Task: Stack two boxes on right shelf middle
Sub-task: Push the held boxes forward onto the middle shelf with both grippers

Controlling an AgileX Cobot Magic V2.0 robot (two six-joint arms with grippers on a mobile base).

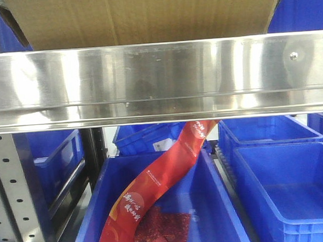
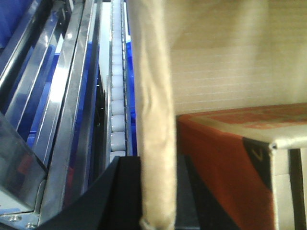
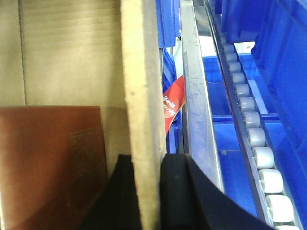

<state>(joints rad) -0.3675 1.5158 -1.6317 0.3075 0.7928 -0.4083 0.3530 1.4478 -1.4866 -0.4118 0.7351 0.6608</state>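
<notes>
One shiny steel shelf with a broad reflective lip spans the front view. One plain brown corrugated cardboard box stands just above that lip. Below the shelf sit several smooth blue plastic bins and one curling red strip. The left claw and right claw each pinch one box wall.
</notes>
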